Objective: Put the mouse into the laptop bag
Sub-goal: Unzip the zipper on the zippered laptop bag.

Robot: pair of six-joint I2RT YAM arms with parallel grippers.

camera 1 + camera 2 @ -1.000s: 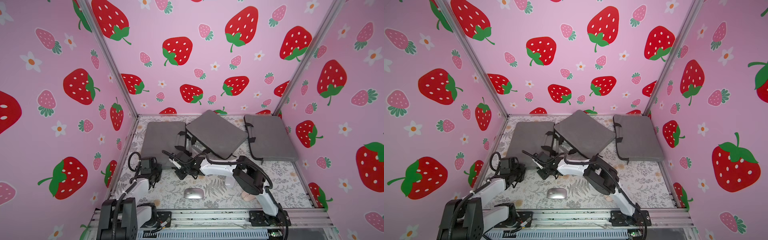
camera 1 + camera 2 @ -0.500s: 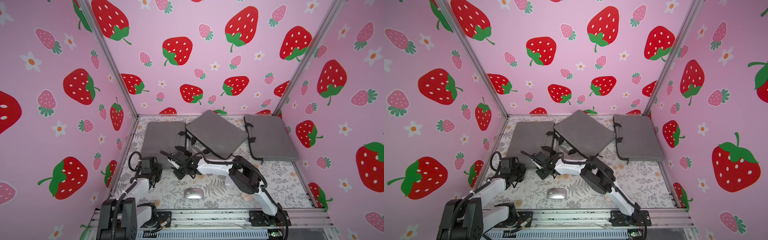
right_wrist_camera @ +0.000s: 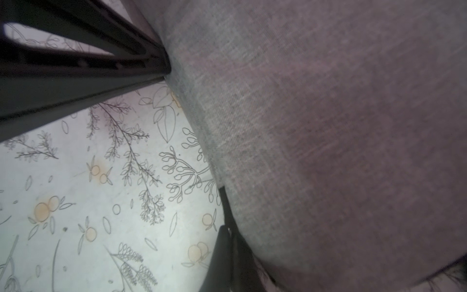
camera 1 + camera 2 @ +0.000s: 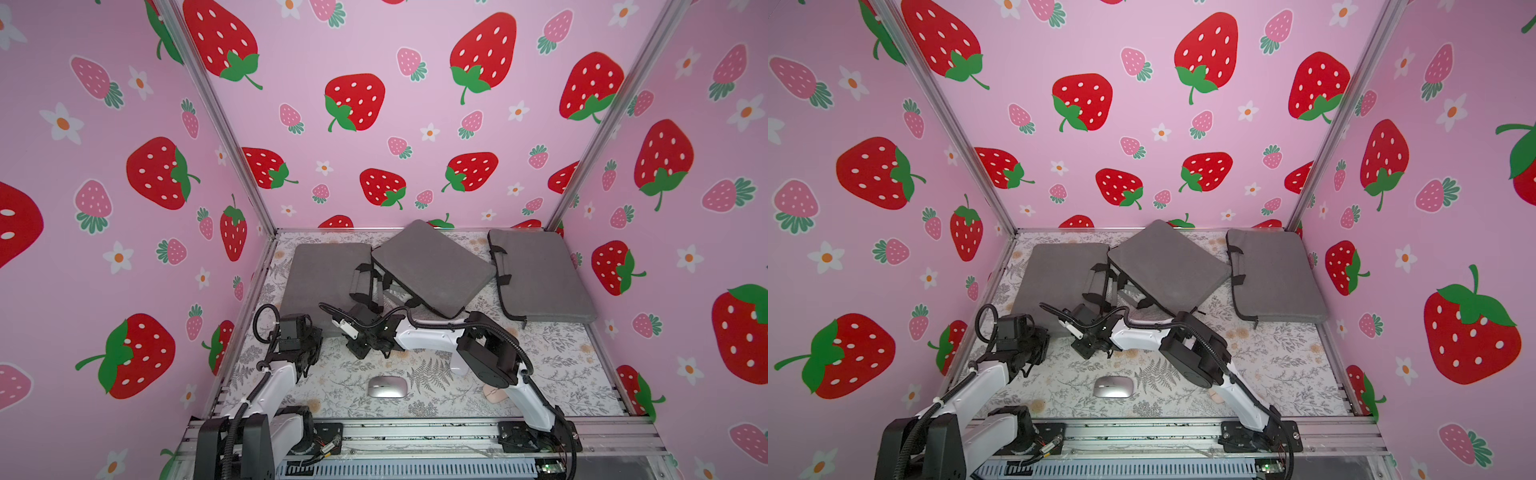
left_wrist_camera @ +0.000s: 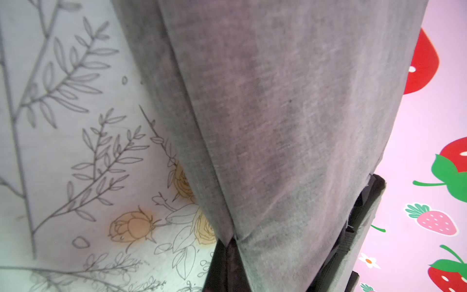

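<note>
Mouse (image 4: 387, 387) unmoved, right arm (image 4: 428, 338) perhaps nudged leftward, both sets of jaws together

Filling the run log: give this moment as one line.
mouse: on table, untouched | left gripper: shut, at leftmost laptop bag | right gripper: shut, same bag | task: not done

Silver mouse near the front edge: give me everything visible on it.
The mouse is a low, rounded oval with a smooth, silver-grey, plastic-looking shell and a pale highlight along its top. No cable shows. It lies flat, long axis side to side in both top views, on the floral table cover near the front edge, between the arm bases. Only the cover touches it; it sits outside the grey laptop bags, well in front of them.
</note>
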